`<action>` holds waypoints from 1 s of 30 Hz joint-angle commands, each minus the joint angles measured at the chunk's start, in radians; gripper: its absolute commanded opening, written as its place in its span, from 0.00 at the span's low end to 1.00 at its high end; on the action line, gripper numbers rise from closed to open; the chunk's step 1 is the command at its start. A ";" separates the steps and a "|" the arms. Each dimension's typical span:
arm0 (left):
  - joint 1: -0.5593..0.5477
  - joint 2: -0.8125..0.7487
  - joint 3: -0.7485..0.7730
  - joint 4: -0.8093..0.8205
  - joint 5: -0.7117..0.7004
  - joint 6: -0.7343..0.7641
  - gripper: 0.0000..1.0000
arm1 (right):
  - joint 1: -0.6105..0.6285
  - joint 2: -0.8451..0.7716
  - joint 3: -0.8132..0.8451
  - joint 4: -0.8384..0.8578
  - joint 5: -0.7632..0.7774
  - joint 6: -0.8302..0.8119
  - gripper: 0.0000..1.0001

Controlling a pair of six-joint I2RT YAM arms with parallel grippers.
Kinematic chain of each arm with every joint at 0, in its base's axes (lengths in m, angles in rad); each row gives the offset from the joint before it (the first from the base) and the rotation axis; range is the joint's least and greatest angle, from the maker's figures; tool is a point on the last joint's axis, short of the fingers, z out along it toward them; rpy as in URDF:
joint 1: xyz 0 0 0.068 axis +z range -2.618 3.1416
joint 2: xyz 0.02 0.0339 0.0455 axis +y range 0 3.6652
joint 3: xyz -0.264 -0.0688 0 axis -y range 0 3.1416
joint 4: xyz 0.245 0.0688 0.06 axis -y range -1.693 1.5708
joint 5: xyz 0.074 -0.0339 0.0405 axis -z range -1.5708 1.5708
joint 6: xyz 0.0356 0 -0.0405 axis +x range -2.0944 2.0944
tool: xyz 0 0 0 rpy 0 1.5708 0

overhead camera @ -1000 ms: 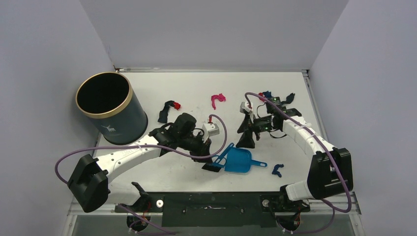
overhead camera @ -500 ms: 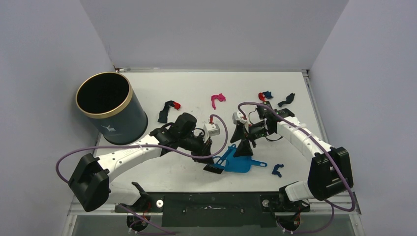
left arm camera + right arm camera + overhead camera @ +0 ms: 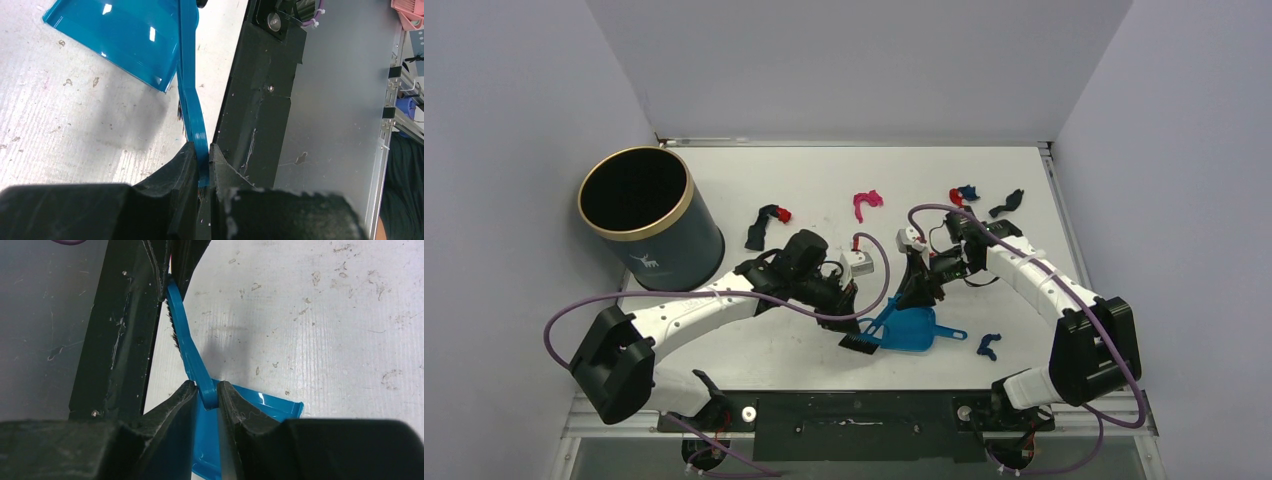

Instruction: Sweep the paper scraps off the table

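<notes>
- Grey walls enclose the white worktop (image 3: pixel 824 180); paper scraps (image 3: pixel 865 204) lie scattered over its far half, with one blue bit beside the dustpan (image 3: pixel 912 328).
- Left pincer (image 3: pixel 201 150): clamped tight on the brush (image 3: pixel 879 318) near its bristles.
- Right pincer (image 3: pixel 205 390): closed narrowly on the brush's handle tip.
- Step: securing tools, nothing swept yet. Next, one arm should probably release the brush and take the dustpan.

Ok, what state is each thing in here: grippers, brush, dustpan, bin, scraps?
Left gripper: shut on brush.
Right gripper: shut on brush's handle tip.
Dustpan: flat on table, no scraps seen in it.
Bin: upright, open-topped.
Scraps: scattered on table, unswept.
</notes>
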 commanded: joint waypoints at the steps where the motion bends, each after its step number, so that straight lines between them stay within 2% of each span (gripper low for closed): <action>1: -0.006 0.002 0.027 0.052 0.004 -0.005 0.00 | 0.008 -0.015 0.019 0.035 -0.064 -0.006 0.21; 3: -0.007 0.000 0.031 0.062 -0.021 -0.013 0.00 | 0.008 -0.014 0.016 0.041 -0.069 0.002 0.07; 5: -0.007 -0.016 0.029 0.087 -0.057 -0.023 0.02 | 0.002 -0.006 0.020 0.043 -0.076 0.010 0.05; 8: -0.005 -0.057 0.012 0.117 -0.123 -0.019 0.27 | -0.043 0.022 0.038 0.028 -0.114 0.021 0.05; 12: -0.006 -0.110 -0.032 0.157 -0.165 -0.008 0.42 | -0.075 0.054 0.059 0.005 -0.127 0.029 0.05; 16: -0.007 -0.104 -0.032 0.159 -0.193 0.001 0.45 | -0.088 0.042 0.048 0.030 -0.154 0.070 0.05; 26: -0.024 -0.099 -0.044 0.161 -0.241 0.018 0.47 | -0.164 -0.022 -0.040 0.281 -0.243 0.372 0.05; 30: -0.027 -0.090 -0.034 0.149 -0.286 0.004 0.59 | -0.191 -0.026 -0.046 0.319 -0.272 0.409 0.05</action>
